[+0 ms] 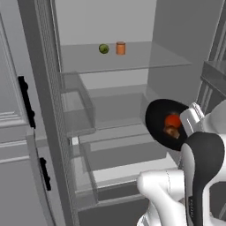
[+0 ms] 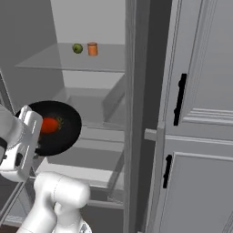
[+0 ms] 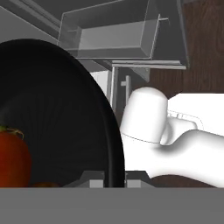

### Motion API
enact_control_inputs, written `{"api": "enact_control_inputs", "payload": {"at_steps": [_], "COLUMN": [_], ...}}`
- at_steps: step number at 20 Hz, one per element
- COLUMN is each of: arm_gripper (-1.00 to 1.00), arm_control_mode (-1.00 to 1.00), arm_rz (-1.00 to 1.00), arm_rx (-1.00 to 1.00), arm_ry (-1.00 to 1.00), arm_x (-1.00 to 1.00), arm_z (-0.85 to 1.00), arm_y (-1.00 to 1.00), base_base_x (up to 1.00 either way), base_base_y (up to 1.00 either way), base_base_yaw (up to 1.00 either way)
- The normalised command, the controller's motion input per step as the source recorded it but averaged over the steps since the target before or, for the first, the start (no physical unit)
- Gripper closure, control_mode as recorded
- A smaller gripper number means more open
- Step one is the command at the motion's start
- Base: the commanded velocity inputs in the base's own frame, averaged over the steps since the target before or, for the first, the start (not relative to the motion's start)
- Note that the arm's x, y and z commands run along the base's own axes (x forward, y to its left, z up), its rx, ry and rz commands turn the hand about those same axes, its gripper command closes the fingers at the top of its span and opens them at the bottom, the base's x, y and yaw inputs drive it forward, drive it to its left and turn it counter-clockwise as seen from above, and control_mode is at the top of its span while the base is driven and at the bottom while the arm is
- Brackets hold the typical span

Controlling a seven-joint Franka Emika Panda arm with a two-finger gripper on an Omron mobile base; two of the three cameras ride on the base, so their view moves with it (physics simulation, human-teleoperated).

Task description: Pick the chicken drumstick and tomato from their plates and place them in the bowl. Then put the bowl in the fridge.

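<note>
The end effector [image 3: 114,180] pinches the black bowl [image 3: 57,109] rim; the tomato [image 3: 13,159] sits inside.

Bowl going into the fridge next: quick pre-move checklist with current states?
1. Gripper shut on the rim of the black bowl: ok, the rim runs down between the fingertips in the hand view.
2. Tomato in the bowl: ok.
3. Chicken drumstick in the bowl: ok, seen beside the tomato in the left base view.
4. Bowl level: not ok, it is tipped steeply, its inside facing both base cameras.
5. Fridge open: ok, glass shelves and door bins are exposed.
6. Shelf space: the upper shelf holds a green ball and an orange can at the back; whether the lower shelf fits the bowl, cannot tell.
</note>
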Motion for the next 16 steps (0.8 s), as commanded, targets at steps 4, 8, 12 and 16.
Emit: {"api": "enact_control_inputs", "payload": {"at_steps": [4,8,12,16], "arm_gripper": [1.00,1.00,1.00,1.00], "arm_control_mode": [1.00,1.00,-1.00,-1.00], "arm_rz": [0.00,0.00,0.01,0.10], "arm_rx": [0.00,0.00,0.00,0.00], "arm_ry": [0.00,0.00,0.00,0.00], "arm_x": [0.00,0.00,0.13,0.89], "arm_z": [0.00,0.00,-0.06,-0.47], "arm_y": [0.00,0.00,0.00,-0.09], "base_base_x": [0.54,0.81,0.48,0.00], "base_base_y": [-0.09,0.11,0.00,0.00], "base_base_yaw": [0.04,0.00,0.00,0.00]}}
